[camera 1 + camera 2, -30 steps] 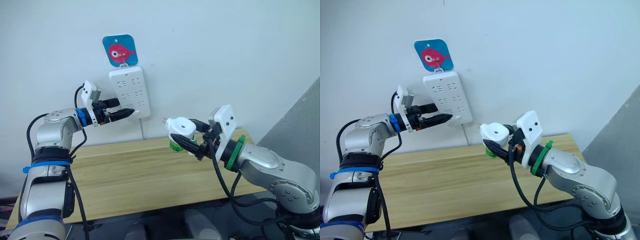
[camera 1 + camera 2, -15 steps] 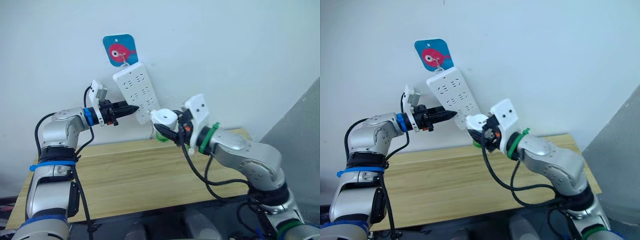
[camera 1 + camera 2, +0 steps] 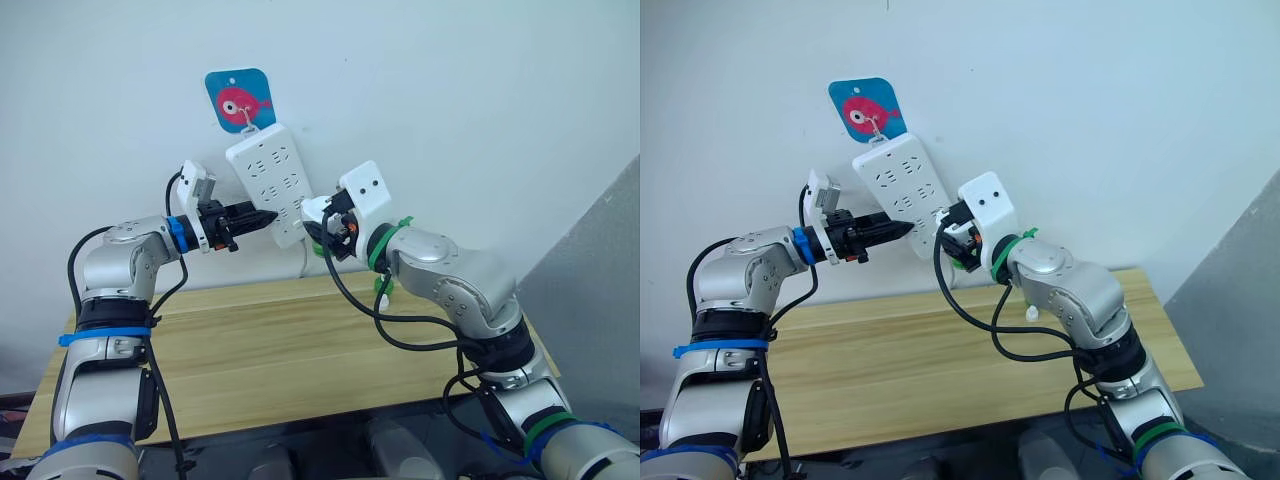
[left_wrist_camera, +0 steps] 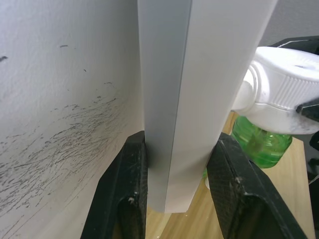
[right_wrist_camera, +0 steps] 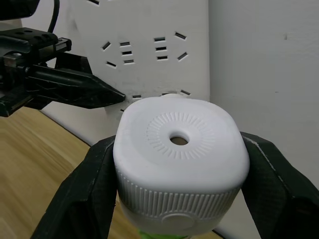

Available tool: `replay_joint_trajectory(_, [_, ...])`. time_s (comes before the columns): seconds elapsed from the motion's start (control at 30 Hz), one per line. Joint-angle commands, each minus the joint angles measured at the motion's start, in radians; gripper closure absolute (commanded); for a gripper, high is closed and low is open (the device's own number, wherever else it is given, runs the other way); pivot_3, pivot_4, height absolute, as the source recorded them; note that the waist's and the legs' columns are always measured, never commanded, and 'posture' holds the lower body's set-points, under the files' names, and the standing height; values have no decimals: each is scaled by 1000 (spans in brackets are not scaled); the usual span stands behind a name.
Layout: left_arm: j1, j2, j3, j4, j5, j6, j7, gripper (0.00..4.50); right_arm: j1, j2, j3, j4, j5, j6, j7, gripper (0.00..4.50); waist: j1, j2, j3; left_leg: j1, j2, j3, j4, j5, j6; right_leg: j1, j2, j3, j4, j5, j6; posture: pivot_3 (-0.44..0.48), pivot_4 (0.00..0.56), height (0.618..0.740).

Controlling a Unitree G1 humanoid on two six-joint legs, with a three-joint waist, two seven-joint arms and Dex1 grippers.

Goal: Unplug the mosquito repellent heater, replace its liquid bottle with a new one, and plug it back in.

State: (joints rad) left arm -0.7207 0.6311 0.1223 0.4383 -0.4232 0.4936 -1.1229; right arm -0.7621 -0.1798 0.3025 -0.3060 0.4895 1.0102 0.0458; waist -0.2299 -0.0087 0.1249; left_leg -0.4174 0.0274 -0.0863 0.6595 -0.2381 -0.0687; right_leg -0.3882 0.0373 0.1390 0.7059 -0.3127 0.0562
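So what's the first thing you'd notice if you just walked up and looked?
Probably the blue sign with a pink fish high on the wall, with the long white power strip hanging tilted below it. The left gripper pinches the strip's edge, while the right gripper holds the white heater up against its sockets.

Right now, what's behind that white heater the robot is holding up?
Behind the heater in the right hand hangs the white power strip. Its prongs are hidden.
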Motion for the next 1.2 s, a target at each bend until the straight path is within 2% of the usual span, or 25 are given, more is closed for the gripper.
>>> replay_joint_trajectory(0.03, [-17,-1,40,-43,-33,-11,11,3212,-35,9,-4,-19,-28,-4,41,1459,0,0,0,0,0,0,0,0,0,0,0,0,0,0,0,-229,88,740])
replay_joint_trajectory(0.83, [10,0,41,-70,-34,-7,5,3212,-44,64,-16,20,-175,-24,143,1461,-14,0,0,-1,0,-7,0,0,-1,0,-1,-8,2,0,0,-223,82,740])
replay_joint_trajectory(1.2, [15,2,39,-80,-33,-1,1,3212,-63,74,-3,16,-221,-40,181,1462,-17,0,0,-1,-1,-14,0,1,-1,0,-1,-14,7,-3,-5,-223,80,740])
